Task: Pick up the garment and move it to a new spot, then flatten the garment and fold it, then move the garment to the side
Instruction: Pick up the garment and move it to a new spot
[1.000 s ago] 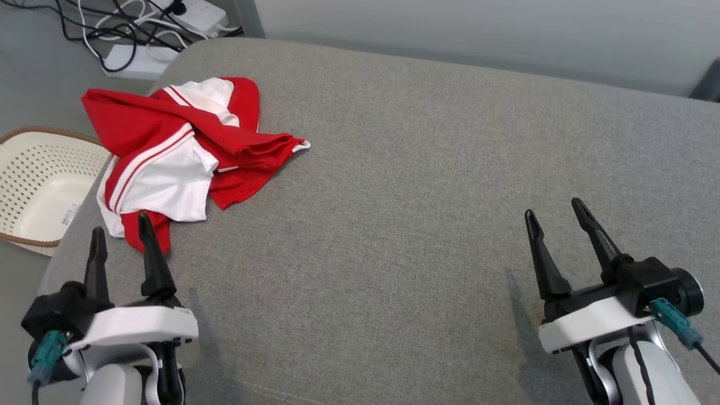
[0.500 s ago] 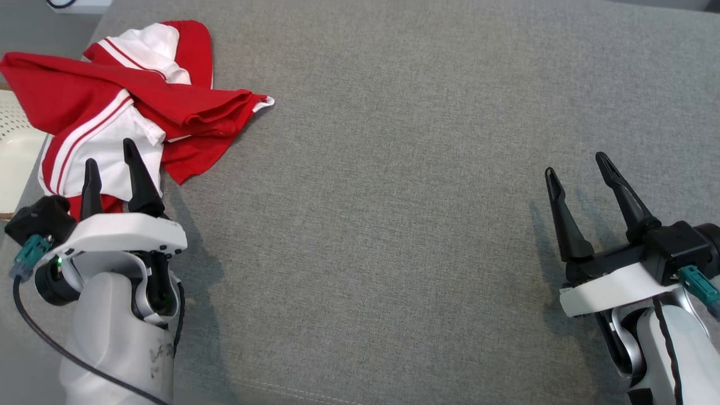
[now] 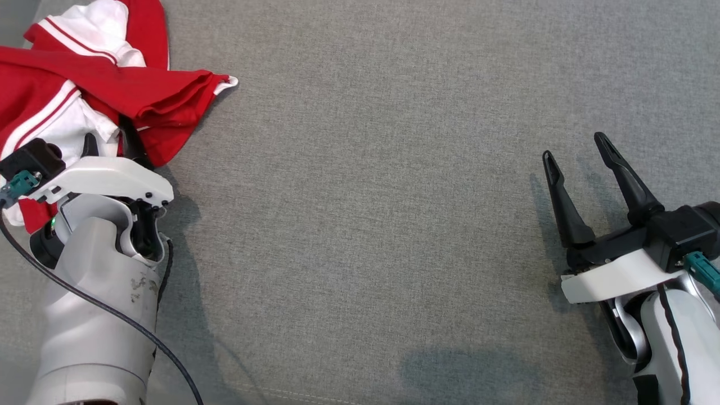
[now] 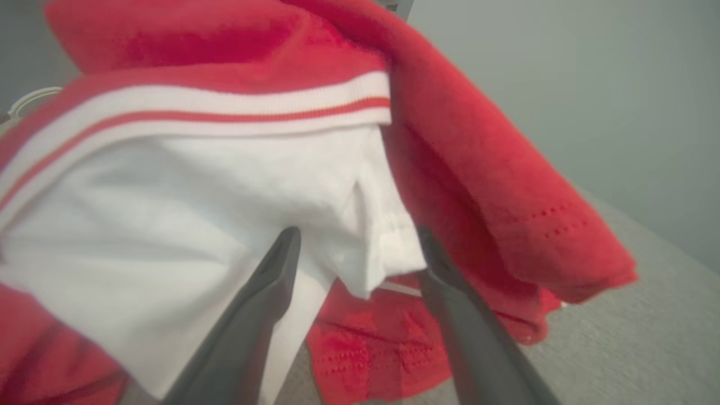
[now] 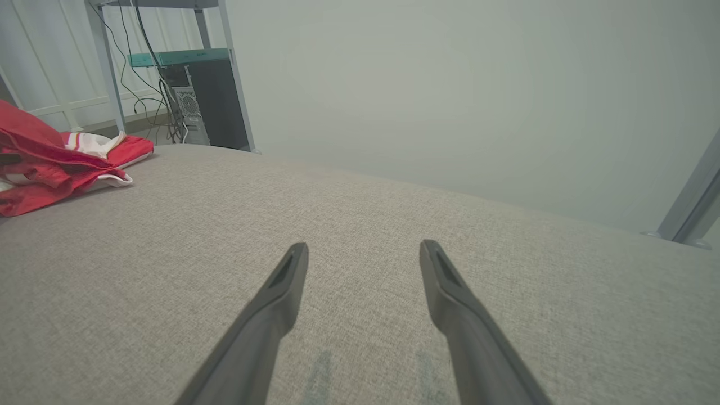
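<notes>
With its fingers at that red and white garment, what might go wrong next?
1. The left fingers straddle just one white fold of the crumpled garment; closing there may pinch a single layer that slips free.
2. Lifted from that fold, it would likely hang bunched, harder to flatten.
3. The right fingers are far off over the bare grey surface, too distant to help quickly.

The garment (image 3: 112,93) lies far left on the cushion (image 3: 365,225), left tool (image 4: 357,236) at it, right tool (image 3: 575,146) far right.
</notes>
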Tool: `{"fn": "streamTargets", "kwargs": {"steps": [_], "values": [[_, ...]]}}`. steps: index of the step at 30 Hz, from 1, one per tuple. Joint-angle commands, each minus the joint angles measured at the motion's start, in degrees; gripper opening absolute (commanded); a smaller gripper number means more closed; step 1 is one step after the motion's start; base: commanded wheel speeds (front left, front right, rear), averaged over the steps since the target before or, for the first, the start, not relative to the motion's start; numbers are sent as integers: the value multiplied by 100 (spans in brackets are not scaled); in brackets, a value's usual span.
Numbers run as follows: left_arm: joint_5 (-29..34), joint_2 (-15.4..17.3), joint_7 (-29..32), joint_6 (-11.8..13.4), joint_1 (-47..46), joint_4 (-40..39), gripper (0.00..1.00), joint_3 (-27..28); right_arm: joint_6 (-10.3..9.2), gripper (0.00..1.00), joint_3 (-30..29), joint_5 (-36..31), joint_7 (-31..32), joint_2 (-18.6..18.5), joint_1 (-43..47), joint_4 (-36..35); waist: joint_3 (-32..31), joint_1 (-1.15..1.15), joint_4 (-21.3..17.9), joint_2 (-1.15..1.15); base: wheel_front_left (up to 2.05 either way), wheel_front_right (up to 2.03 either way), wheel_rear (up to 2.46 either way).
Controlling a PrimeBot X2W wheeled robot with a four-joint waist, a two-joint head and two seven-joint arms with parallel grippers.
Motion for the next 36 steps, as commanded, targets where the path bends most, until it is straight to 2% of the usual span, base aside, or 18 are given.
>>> {"fn": "streamTargets", "kwargs": {"steps": [1,5,13,14,15,18,24,36], "values": [[30,306,-27,19,-172,61,100,120,8,100,148,62,-74,-36,-73,-162,82,0,-64,0,0,0,0],[72,471,-27,21,-527,430,100,156,8,100,122,95,-74,-82,-163,-220,330,0,-174,0,0,0,0],[119,621,-27,77,-708,563,100,272,8,100,44,99,-74,-93,-212,-287,568,0,-291,0,0,0,0],[133,630,-27,74,-715,577,53,279,8,100,38,95,-74,-87,-221,-289,577,0,-304,0,0,0,0],[149,642,-27,55,-718,561,0,286,8,100,31,91,-74,-76,-230,-289,582,0,-317,0,0,0,0],[292,676,-27,4,-697,502,0,217,8,100,13,85,-74,-44,-252,-278,567,0,-333,0,0,0,0],[550,666,-27,64,-486,-25,0,260,8,100,31,93,-74,36,-267,-221,396,0,-292,0,0,0,0],[1079,528,-27,-152,383,-1791,0,564,8,100,110,192,-74,275,-203,-21,-152,0,-254,0,0,0,0]]}}
